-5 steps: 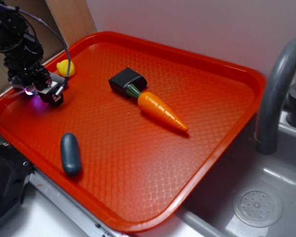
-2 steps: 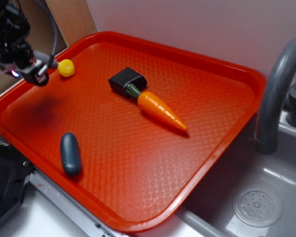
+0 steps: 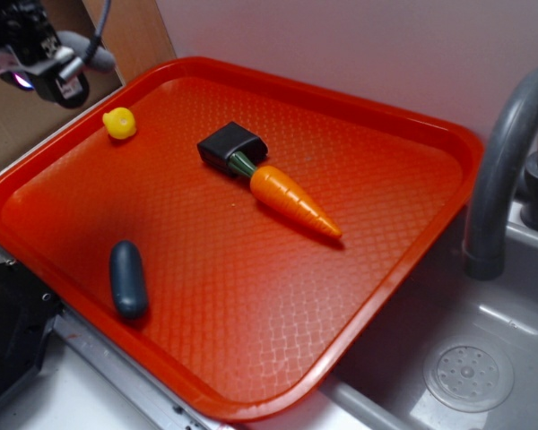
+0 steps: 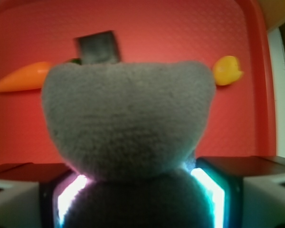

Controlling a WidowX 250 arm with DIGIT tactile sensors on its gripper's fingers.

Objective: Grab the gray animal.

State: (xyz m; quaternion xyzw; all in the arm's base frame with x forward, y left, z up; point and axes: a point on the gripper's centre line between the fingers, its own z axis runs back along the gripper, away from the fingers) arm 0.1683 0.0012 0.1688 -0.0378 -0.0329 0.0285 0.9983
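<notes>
Gray fuzzy plush animal (image 4: 128, 118) pinched between lit pads of black gripper (image 3: 58, 72), jaws closed on it, raised above orange plastic tray (image 3: 412, 125). Could slip: soft, compressible fur.

The pincer (image 3: 61, 79) hung above the tray's (image 3: 403, 134) far left corner, the gray animal (image 4: 128, 118) between its fingers; the duck (image 3: 119, 123) lay just beneath on the tray; the carrot (image 3: 294, 202) lay mid-tray, its top apparently touching the block (image 3: 230, 145); the capsule (image 3: 128, 279) sat near the front-left rim; a faucet (image 3: 502, 170) and sink (image 3: 484, 349) stood right of the tray.
</notes>
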